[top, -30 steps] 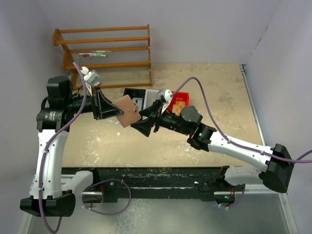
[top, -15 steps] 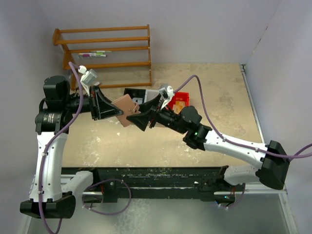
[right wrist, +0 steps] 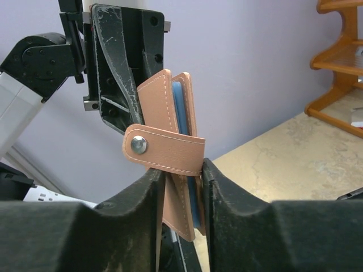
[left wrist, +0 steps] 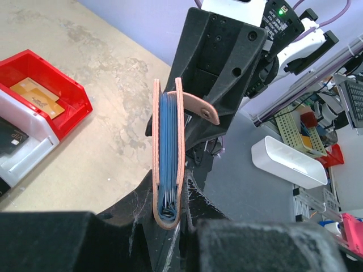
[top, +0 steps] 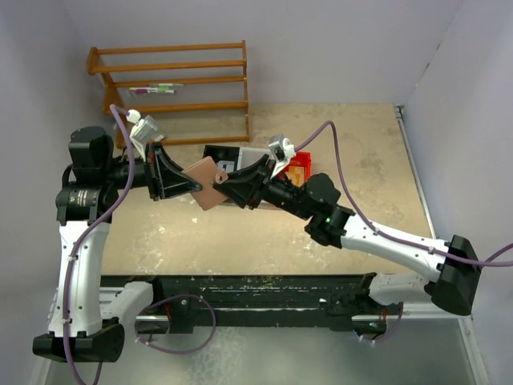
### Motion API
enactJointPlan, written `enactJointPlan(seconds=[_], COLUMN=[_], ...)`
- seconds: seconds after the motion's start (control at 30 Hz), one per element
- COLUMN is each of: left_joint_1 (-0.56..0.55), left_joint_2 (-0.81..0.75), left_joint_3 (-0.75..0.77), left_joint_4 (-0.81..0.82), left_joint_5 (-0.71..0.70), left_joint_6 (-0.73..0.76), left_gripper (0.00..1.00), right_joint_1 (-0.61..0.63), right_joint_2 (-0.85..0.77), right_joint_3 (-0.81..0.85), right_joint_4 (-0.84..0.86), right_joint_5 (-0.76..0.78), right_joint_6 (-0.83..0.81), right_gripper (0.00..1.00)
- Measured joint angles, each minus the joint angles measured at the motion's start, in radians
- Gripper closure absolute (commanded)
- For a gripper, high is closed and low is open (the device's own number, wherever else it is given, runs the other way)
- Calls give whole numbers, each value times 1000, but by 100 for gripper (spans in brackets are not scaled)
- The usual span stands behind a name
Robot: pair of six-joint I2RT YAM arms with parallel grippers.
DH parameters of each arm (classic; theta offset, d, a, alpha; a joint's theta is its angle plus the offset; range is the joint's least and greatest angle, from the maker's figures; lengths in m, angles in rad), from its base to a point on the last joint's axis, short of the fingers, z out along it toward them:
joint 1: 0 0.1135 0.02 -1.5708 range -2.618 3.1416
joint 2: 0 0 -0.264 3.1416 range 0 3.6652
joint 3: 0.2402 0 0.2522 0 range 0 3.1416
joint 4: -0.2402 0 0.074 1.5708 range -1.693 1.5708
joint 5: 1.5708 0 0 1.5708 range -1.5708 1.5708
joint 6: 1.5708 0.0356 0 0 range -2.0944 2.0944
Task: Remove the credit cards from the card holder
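The pinkish-brown card holder (top: 207,183) hangs in the air between both arms. My left gripper (top: 192,184) is shut on its folded spine (left wrist: 167,218). The blue lining and thin edges of credit cards (left wrist: 168,195) show between its covers. My right gripper (top: 223,184) comes from the opposite side. Its jaws press both faces of the card holder (right wrist: 177,113) just below the strap tab (right wrist: 164,150), which is unfastened and sticks out. A golden-yellow card (left wrist: 35,96) lies in the red bin (left wrist: 68,85).
Black (top: 218,154), white (top: 253,154) and red (top: 298,167) bins stand in a row behind the grippers. A dark card (left wrist: 10,139) lies in the white bin (left wrist: 31,148). A wooden rack (top: 172,88) stands at the back left.
My right gripper has moved up onto the card holder and closed its jaws on it. The left gripper has kept its hold, shifting only slightly.
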Motion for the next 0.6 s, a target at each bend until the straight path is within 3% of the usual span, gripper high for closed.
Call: enactJointPlan(seconds=[0.1,0.17,0.37,0.6], left_joint_1=[1,2,2,2], left_joint_2=[0,-1,-2,-7], left_joint_3=[0,0,0,0], left_joint_4=[0,0,-7,-46], left_joint_5=[0,4,13,27], left_joint_6=[16,24,42,43], left_gripper=[100,100,100,100], right_joint_1=[0,0,3,-2], right_joint_2=[-11,-17,-26,-46], right_joint_3=[0,0,0,0], right_joint_4=[-6,-12,-22,16], right_joint_5=[-2,-3,-1,92], right_joint_6=[3,9,34,59], right_gripper=[87,89,61,61])
